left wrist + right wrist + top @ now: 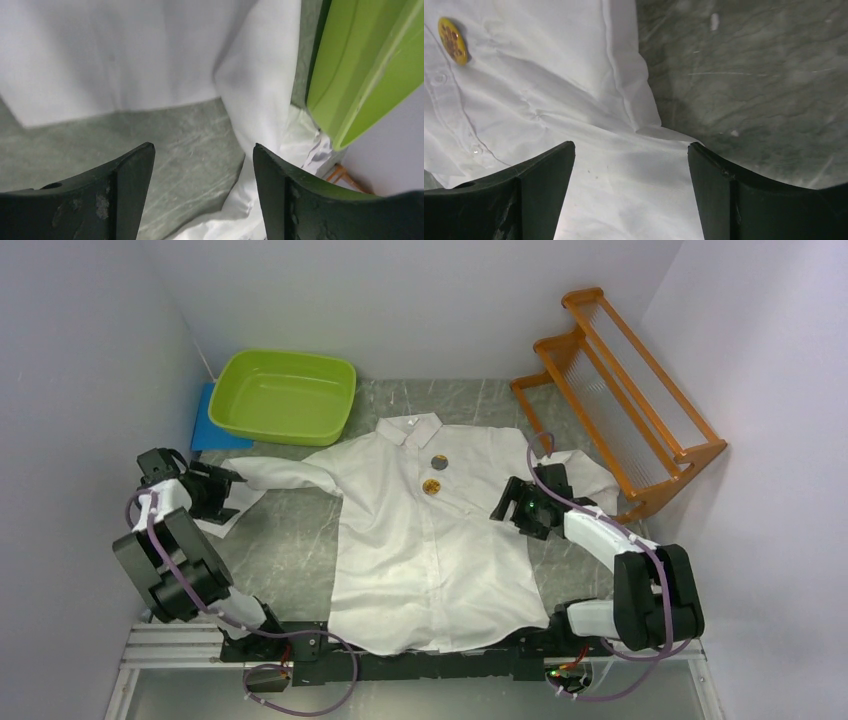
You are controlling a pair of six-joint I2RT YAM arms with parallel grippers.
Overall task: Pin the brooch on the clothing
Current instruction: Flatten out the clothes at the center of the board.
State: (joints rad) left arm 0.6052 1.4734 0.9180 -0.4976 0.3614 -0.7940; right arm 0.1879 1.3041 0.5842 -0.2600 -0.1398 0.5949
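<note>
Right gripper (630,147) fingers nearest, jaws apart, nothing between; I hover over edge of shirt (430,540) where cloth meets table (290,550). Left gripper (203,146) also spread, empty, above sleeve near green basin (285,395). Shirt lies flat, front up, collar far from me. Gold brooch (452,34) rests on chest beside button placket, grey disc (438,462) just above it; whether pinned, cannot tell. Judgement: cloth thin, limp, light, likely bunches and lifts under pinch. Brooch small, stiff, flat: take by rim, hold fabric down beside it.
</note>
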